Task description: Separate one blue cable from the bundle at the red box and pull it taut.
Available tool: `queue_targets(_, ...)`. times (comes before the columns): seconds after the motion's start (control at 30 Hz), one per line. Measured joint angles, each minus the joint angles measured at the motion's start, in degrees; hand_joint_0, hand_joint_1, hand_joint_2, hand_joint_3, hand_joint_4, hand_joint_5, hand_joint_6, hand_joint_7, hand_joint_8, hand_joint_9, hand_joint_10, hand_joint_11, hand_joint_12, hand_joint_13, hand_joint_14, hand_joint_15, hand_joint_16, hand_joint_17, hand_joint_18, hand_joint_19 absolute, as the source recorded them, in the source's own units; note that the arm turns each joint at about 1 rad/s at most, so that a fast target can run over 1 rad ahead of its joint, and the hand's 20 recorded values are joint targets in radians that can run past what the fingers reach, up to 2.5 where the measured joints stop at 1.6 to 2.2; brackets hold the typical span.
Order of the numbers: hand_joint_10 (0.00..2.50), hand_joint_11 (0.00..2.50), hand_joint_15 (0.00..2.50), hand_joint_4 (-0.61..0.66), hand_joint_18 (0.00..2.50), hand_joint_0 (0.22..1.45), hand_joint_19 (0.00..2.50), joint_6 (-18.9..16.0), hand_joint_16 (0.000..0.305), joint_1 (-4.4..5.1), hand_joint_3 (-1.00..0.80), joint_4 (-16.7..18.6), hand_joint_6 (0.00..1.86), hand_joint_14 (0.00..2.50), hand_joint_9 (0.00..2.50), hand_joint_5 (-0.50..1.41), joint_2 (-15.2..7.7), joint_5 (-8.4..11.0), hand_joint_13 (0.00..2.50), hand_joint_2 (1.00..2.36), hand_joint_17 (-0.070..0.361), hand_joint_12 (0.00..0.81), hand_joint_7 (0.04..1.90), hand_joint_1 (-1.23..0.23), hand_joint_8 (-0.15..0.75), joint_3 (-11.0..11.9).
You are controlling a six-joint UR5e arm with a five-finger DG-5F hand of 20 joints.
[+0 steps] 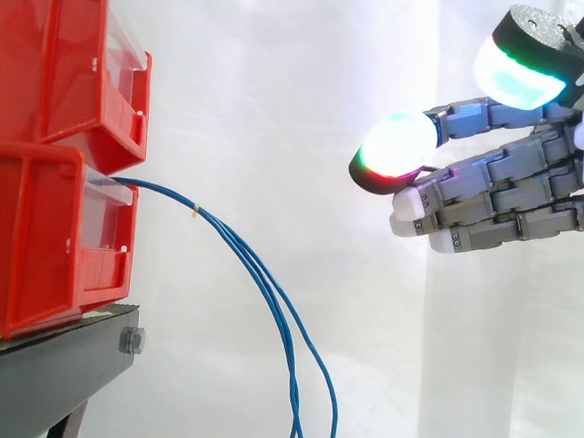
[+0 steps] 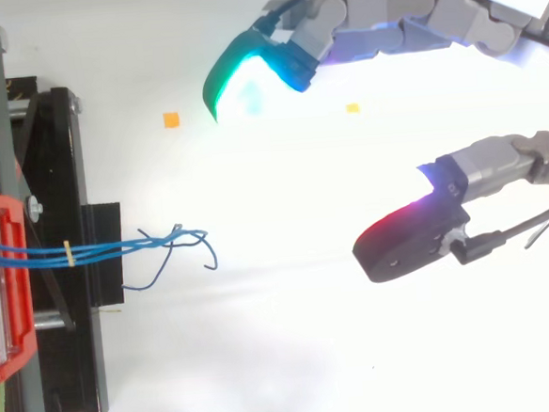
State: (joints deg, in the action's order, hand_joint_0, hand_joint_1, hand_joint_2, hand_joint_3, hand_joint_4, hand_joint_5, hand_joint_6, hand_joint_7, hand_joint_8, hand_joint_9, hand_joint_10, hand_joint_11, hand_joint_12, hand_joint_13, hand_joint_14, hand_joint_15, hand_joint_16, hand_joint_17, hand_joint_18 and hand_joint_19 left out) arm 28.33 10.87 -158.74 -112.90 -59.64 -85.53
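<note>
Blue cables [image 1: 184,204] rightward-down from red box [image 1: 31,231]

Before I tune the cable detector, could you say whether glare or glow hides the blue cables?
Side view: the blue cables read dark against the evenly lit white curtain; the hand's glowing pads sit clear of them. Top view: the white ground glares beyond the cable ends, which are traceable.

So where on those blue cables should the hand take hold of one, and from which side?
Probably just past the yellow tie, where the blue cables sag and fan apart, so one strand can be pinched alone. The open hand would best come from its own side, opposite the red bins, where the outermost strand hangs free.
</note>
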Motion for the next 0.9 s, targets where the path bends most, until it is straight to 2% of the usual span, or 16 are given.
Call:
queue_targets(0.27,0.01,0.43,0.1,0.16,0.19,0.49,0.06,-2.23,0.028,0.34,-0.5,2.57,0.5,0.01,0.52,-0.22,-3.74,-0.66,0.31,1.0,0.062,0.243,0.8,-0.61,0.289,0.53)
queue_targets(0.4,0.01,0.43,0.1,0.16,0.15,0.48,0.06,-4.18,0.03,0.51,-0.5,4.02,0.5,0.0,0.52,-0.22,-6.73,-1.8,0.28,1.0,0.067,0.255,0.8,-0.6,0.291,1.84)
queue_targets(0.5,0.02,0.43,0.1,0.16,0.11,0.47,0.05,-5.63,0.032,0.54,-0.5,4.89,0.5,0.0,0.51,-0.22,-8.14,-2.54,0.26,1.0,0.071,0.271,0.81,-0.59,0.291,2.39)
queue_targets(0.9,0.01,0.44,0.1,0.16,0.01,0.46,0.04,-6.79,0.037,0.59,-0.5,7.31,0.5,0.0,0.5,-0.21,-9.01,-3.06,0.21,1.0,0.082,0.304,0.81,-0.59,0.29,2.56)
